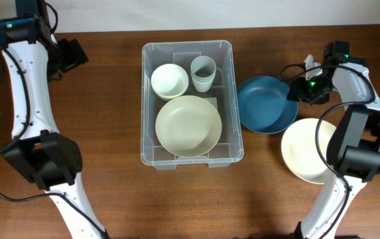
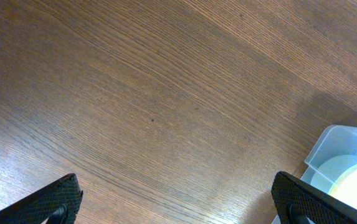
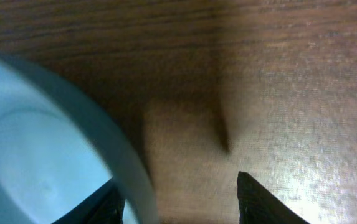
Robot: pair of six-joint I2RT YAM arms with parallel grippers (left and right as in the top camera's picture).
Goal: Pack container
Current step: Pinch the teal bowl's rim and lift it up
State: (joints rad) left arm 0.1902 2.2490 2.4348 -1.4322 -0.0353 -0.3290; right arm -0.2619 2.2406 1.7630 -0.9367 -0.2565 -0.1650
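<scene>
The clear plastic container [image 1: 148, 106] stands at the table's middle; its corner shows in the left wrist view [image 2: 346, 140]. Inside it lie a large cream plate [image 1: 188, 125], a cream bowl [image 1: 170, 79] and stacked pale green cups [image 1: 202, 72]. A blue bowl [image 1: 264, 103] sits just right of the container. My right gripper [image 1: 300, 89] is open at the bowl's right rim. In the right wrist view, the right gripper [image 3: 181, 199] has one finger inside the blue bowl [image 3: 35, 155] and one outside. My left gripper [image 1: 73, 54] is open and empty over bare wood [image 2: 178, 202], left of the container.
A cream plate [image 1: 306, 153] lies on the table at the right, partly under the right arm. The brown wooden table's far edge runs along the top of the overhead view.
</scene>
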